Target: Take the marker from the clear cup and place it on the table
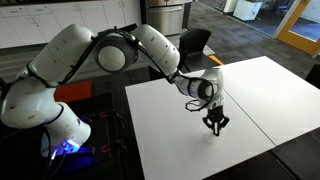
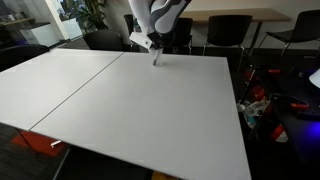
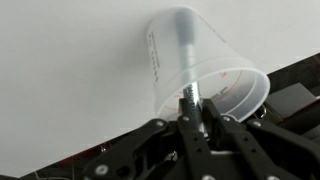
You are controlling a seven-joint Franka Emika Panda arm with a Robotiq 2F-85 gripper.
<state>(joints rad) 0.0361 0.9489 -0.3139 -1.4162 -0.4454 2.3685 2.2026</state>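
In the wrist view the clear cup (image 3: 215, 75) stands on the white table (image 3: 60, 70), its rim toward the camera. The marker (image 3: 186, 45) stands inside it and looks dark grey through the wall. My gripper (image 3: 195, 108) is shut on the marker's upper end, right at the cup's rim. In both exterior views the gripper (image 1: 215, 123) (image 2: 155, 50) points down over the table (image 1: 170, 130) (image 2: 150, 110). A thin stick, the marker (image 2: 156, 59), shows just under the fingers. I cannot make out the cup in the exterior views.
A dark seam (image 2: 80, 92) splits the tabletop into two panels. Office chairs (image 2: 228, 30) stand along the edge close to the gripper, and a dark chair (image 1: 195, 42) stands behind the arm. Cables and clutter (image 2: 256, 105) lie on the floor beside the table.
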